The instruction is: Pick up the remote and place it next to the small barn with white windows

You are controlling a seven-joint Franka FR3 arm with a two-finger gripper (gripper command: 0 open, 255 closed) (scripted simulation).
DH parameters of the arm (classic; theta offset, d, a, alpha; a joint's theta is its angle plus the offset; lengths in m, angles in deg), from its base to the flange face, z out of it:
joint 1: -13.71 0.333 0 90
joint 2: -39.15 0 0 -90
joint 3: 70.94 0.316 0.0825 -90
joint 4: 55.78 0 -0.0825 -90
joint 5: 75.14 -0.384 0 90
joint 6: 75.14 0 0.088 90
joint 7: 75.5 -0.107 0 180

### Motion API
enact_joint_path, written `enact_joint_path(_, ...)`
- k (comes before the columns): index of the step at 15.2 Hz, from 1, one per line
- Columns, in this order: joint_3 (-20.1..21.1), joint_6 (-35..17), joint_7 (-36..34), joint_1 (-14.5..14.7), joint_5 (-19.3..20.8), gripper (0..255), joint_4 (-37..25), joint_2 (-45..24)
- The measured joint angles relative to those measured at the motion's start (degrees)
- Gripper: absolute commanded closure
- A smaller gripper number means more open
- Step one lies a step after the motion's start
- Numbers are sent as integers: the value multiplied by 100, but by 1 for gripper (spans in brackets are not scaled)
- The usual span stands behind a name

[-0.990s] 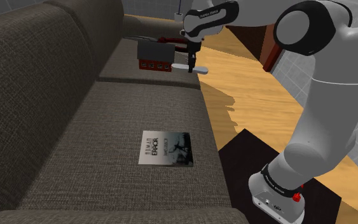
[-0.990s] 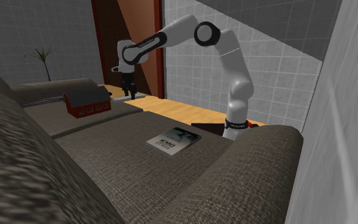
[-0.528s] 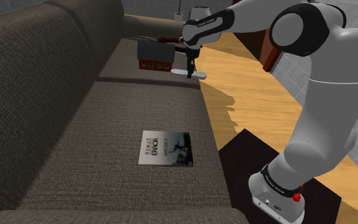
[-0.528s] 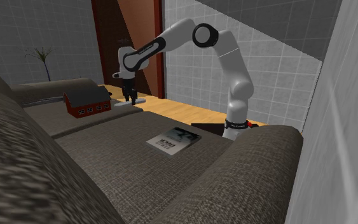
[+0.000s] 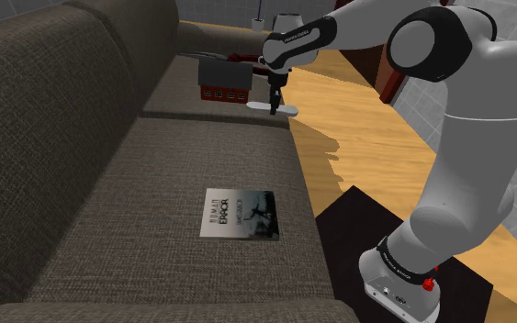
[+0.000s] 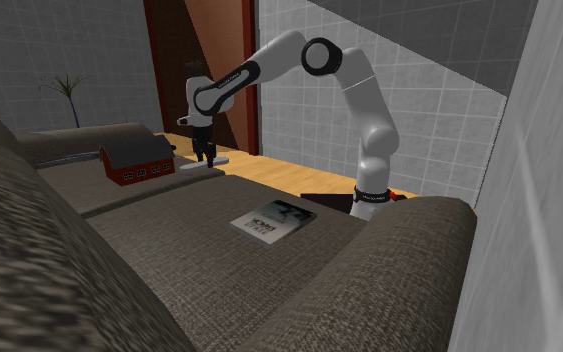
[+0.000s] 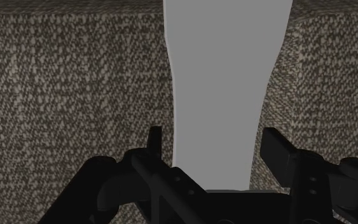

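Note:
The remote (image 5: 275, 107) is a plain pale grey slab, lying level on the front edge of the sofa's far seat cushion (image 5: 187, 96). My black gripper (image 5: 273, 101) is open around it from above. In the second exterior view the remote (image 6: 212, 163) and the gripper (image 6: 207, 156) are a short way to the right of the small red barn (image 6: 137, 160). That barn (image 5: 224, 81) has a dark roof and white windows. Seen from the wrist, the remote (image 7: 219, 95) runs out from between my fingers (image 7: 155, 143) over the brown fabric.
A book (image 5: 240, 214) with a pale cover lies on the near seat cushion. The sofa's backrest (image 5: 54, 101) rises along the shoulder view's left. Wooden floor (image 5: 376, 138) runs along the seat's front edge, and my stand (image 5: 403, 266) is at lower right.
The gripper has come down with the remote and moved slightly closer to the barn, from above the cushion to its surface.

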Motion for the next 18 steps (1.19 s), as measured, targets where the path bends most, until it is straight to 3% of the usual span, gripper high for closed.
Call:
enact_joint_path(1, 0, -1, 0, 0, 0, 0, 0, 0)
enact_joint_path(7, 0, -2, 0, 0, 0, 0, 0, 2)
enact_joint_path(12, 0, 553, 0, 3, 2, 0, -302, 262)
enact_joint_path(18, 0, 603, -1, 5, 3, 0, -325, 282)
